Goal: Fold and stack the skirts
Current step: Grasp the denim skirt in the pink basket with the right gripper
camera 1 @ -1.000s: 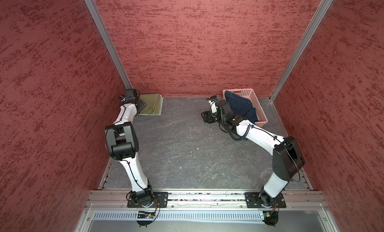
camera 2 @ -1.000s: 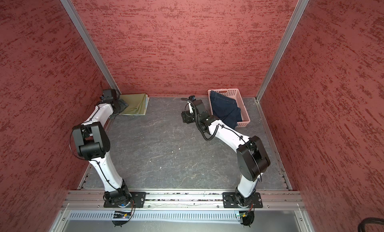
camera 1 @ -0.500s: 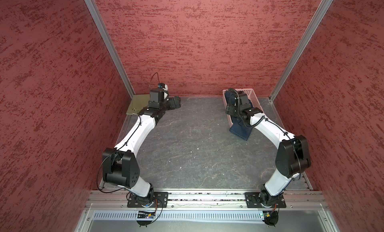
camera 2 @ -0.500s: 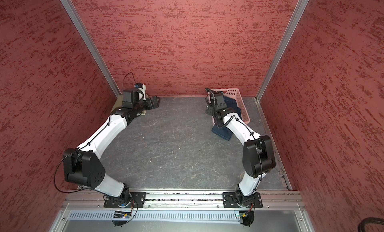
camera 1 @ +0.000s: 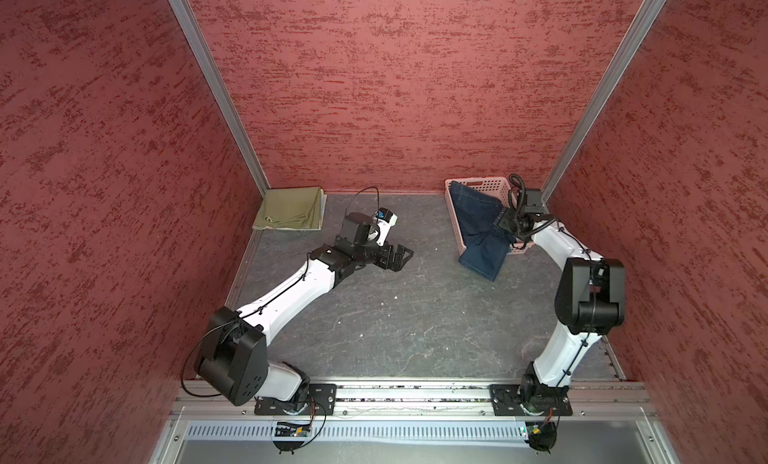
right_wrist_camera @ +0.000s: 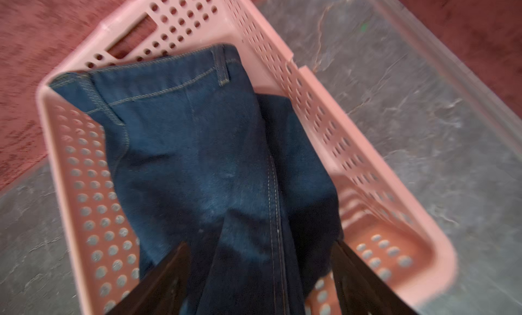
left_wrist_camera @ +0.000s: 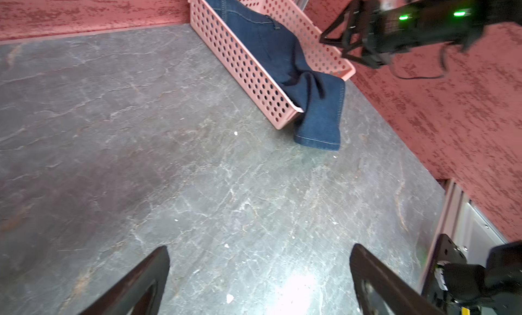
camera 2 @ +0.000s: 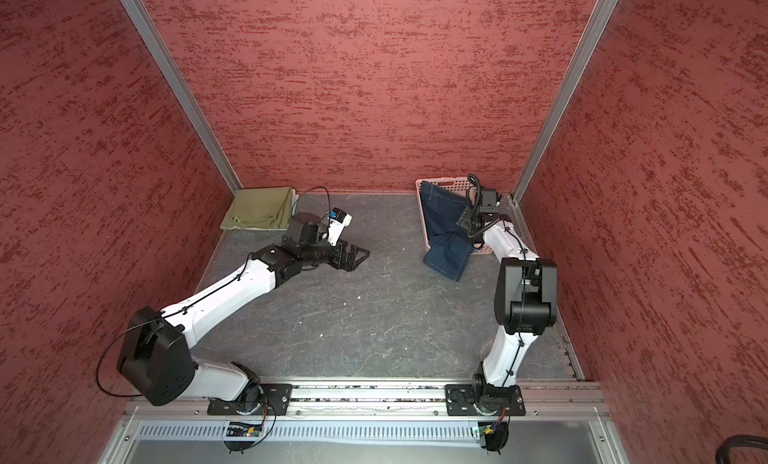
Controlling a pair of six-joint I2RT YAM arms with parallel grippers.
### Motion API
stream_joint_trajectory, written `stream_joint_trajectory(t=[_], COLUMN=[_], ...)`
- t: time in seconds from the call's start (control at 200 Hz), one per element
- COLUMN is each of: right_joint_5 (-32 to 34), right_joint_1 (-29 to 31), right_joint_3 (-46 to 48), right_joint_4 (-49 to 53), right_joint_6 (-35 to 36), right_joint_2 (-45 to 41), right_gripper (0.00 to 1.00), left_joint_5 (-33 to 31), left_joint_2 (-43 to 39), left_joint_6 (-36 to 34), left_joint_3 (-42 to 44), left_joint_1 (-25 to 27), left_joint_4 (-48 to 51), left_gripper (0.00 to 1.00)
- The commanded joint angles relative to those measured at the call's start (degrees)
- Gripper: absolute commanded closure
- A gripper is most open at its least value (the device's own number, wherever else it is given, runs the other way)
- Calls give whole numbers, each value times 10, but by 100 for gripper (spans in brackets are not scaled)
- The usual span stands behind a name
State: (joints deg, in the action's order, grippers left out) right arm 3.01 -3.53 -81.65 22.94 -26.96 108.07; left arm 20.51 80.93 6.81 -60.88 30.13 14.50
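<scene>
Swinging away from the olive-green skirt [camera 1: 291,208], now lying folded well behind the left gripper [camera 1: 401,256]; hovering over bare table [camera 1: 395,316], jaws spread wide, holding nothing. Lowering over the pink basket [camera 1: 478,184] with the right gripper [right_wrist_camera: 260,271], jaws standing apart and gripping nothing. Leaving the denim skirt [right_wrist_camera: 197,158] just beneath the right fingertips, waistband in the basket, hem newly spilling over the rim onto the table, to the right of the left gripper. Judging from this: finishing with the olive piece, turning to the denim, needing a fresh grasp before lifting it out.
</scene>
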Motion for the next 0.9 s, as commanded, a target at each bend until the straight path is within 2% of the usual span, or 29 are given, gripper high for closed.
stream_joint_trajectory(t=[0.0,0.095,0.14,0.225,0.265,0.326,0.621,0.711,0.897], right_joint_5=[-30,-32,-46,-68,-72,-75,-93,-76,-37], right_joint_1=[-3,-8,-12,-13,-13,-12,-6,9,13], right_joint_3=[-34,-68,-82,-84,-84,-99,-175,-182,-241], right_joint_4=[-10,-1,2,-29,-45,-55,-86,-88,72], right_joint_6=[1,4,3,8,8,18,52,69,58], right_joint_2=[37,78,95,93,82,66,-43,-77,-46], right_gripper=[22,24,31,60,79,100,100,100,100], left_joint_5=[14,18,19,16,14,9,-3,-6,-10], left_joint_2=[-18,-21,-22,-27,-31,-36,-79,-95,-119], left_joint_6=[18,25,26,28,28,28,53,62,74], left_joint_3=[13,16,16,15,15,12,28,39,66], left_joint_1=[6,7,7,7,7,6,-20,-31,-47], left_joint_4=[-32,-32,-32,-30,-28,-24,-24,-22,-20], left_gripper=[0,0,0,0,0,0,0,0,0])
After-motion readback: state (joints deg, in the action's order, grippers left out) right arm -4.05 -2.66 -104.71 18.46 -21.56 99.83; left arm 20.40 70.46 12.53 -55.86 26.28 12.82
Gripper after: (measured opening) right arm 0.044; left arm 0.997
